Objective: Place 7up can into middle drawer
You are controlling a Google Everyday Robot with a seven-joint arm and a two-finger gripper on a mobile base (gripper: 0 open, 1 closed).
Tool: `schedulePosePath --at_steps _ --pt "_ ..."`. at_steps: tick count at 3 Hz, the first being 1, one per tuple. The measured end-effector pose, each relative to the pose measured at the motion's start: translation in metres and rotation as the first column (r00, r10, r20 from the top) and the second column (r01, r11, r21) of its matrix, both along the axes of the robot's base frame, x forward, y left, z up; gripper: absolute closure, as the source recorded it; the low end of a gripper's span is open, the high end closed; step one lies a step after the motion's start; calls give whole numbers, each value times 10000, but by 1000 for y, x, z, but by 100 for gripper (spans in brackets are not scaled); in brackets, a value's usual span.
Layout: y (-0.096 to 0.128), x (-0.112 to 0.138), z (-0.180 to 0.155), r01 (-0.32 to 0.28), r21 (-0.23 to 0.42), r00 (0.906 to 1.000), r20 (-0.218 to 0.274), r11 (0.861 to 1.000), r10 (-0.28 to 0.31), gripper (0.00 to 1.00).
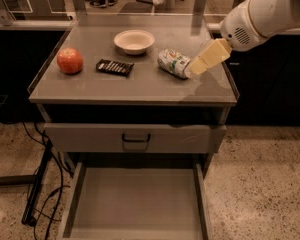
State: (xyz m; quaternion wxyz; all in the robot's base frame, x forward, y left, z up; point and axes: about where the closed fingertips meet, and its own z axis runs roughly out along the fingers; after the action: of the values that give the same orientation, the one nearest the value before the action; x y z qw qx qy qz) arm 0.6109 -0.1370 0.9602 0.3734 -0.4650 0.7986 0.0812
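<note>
Camera view: the gripper sits at the right end of the 7up can lying on the tabletop; I cannot tell whether it is clenched. It should straddle the can squarely before lifting towards the open middle drawer

Your hand at the right of the worktop, hiding the right end of the 7up can, your arm cut off at the top right corner, the middle drawer cut by the bottom edge, print on the small dark packet too small to read
</note>
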Motion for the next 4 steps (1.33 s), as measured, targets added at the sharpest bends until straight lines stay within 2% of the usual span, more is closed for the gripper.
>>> schedulePosePath --at_steps 1,3,4 --pt "5 28 -4 871 575 9933 716 9945 -911 0" --pt "11 37 -11 932 781 9932 630 9926 -982 0" --pt "24 58 -29 874 1034 9946 471 9908 -926 0"
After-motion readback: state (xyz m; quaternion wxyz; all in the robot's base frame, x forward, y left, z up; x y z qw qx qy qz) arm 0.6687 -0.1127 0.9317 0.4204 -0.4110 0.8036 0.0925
